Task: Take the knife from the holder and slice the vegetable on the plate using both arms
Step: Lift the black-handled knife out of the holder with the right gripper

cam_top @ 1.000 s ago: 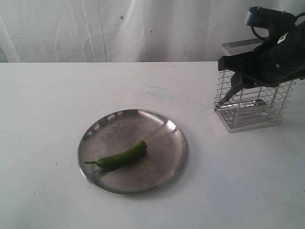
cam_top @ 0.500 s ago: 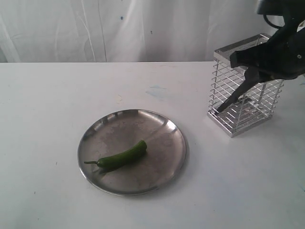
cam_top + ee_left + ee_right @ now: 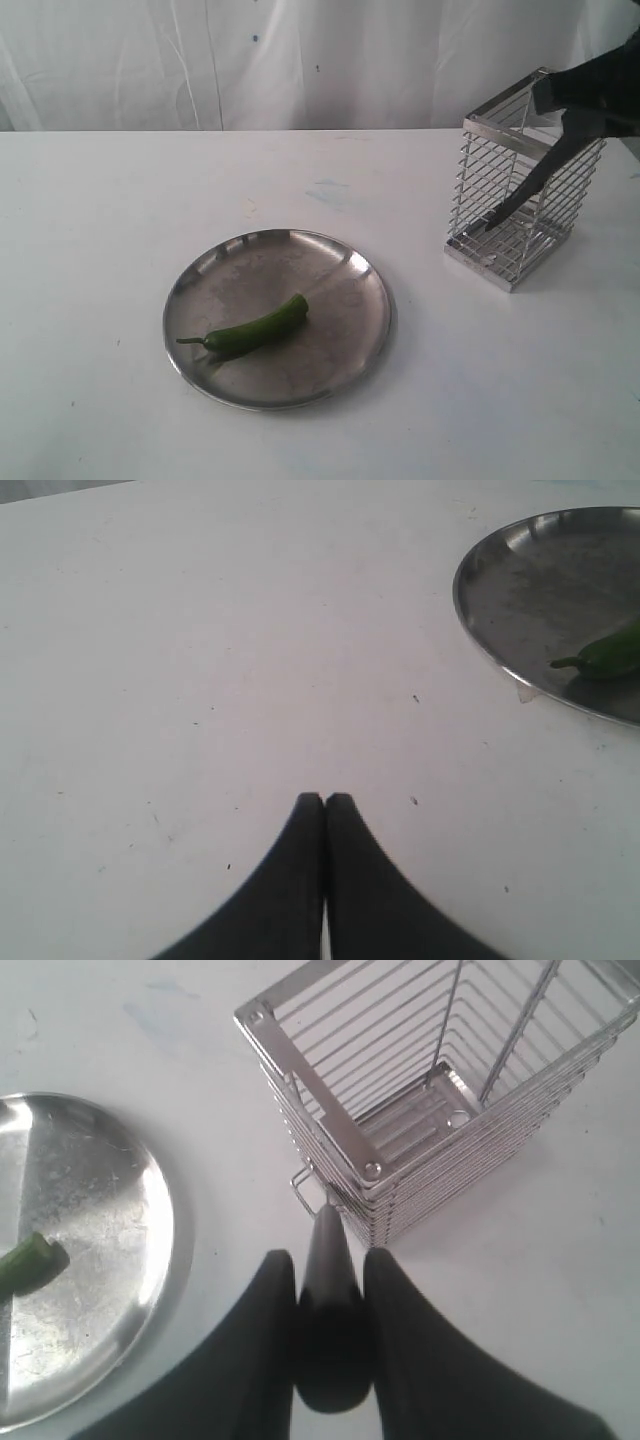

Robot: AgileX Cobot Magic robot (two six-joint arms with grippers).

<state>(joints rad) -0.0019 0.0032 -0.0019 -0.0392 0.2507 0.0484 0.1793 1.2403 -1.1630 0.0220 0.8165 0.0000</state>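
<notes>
The knife (image 3: 520, 190) hangs slanted outside the holder (image 3: 500, 133), with its dark blade running down in front of the wires. Its black handle is clamped between the fingers of the right gripper (image 3: 327, 1255). The knife looks slim, stiff and light. The handle is the only safe place to hold it, and its smooth surface could let it twist in the grip. The wire holder also looks light, so a blade swung past it could snag it and drag it; a straight lift seems wiser. On the plate (image 3: 340, 370) lies the vegetable (image 3: 258, 328), glossy and curved, which is likely to roll unless pinned near the stem. The left gripper (image 3: 324, 800) hangs clenched and empty above the desk (image 3: 100, 250).
</notes>
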